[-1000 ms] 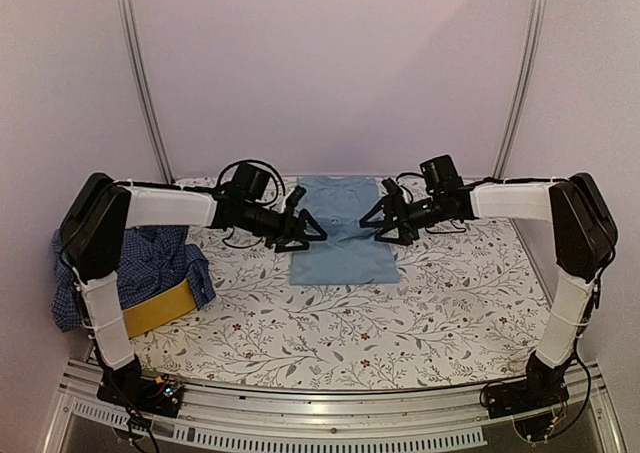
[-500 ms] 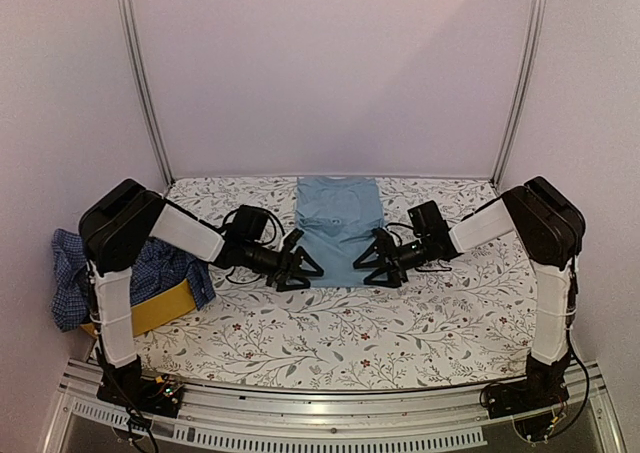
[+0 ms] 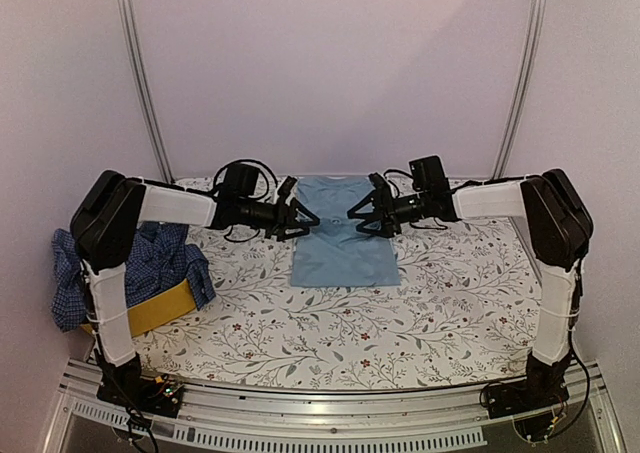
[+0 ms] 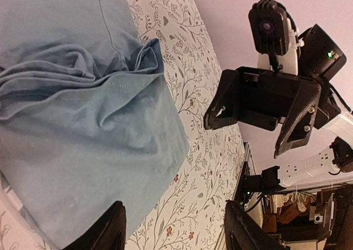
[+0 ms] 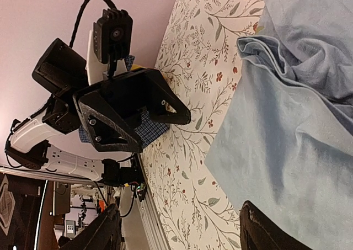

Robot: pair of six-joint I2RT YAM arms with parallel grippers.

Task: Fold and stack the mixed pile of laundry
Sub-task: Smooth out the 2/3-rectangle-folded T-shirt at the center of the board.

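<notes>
Left end effector point(image 3: 303, 213) and right end effector point(image 3: 360, 210) open, empty, flanking the light blue T-shirt point(image 3: 340, 248) lying flat at far middle of the worktop point(image 3: 300, 343). Risk: pinching one layer only, dragging cloth, spoiling the fold.

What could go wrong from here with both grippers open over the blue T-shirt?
The left gripper and right gripper face each other close together over the T-shirt, so they might collide if both move inward. The cloth beneath them is bunched in layers, so a pinch could catch only one layer and pull the fold apart.
</notes>
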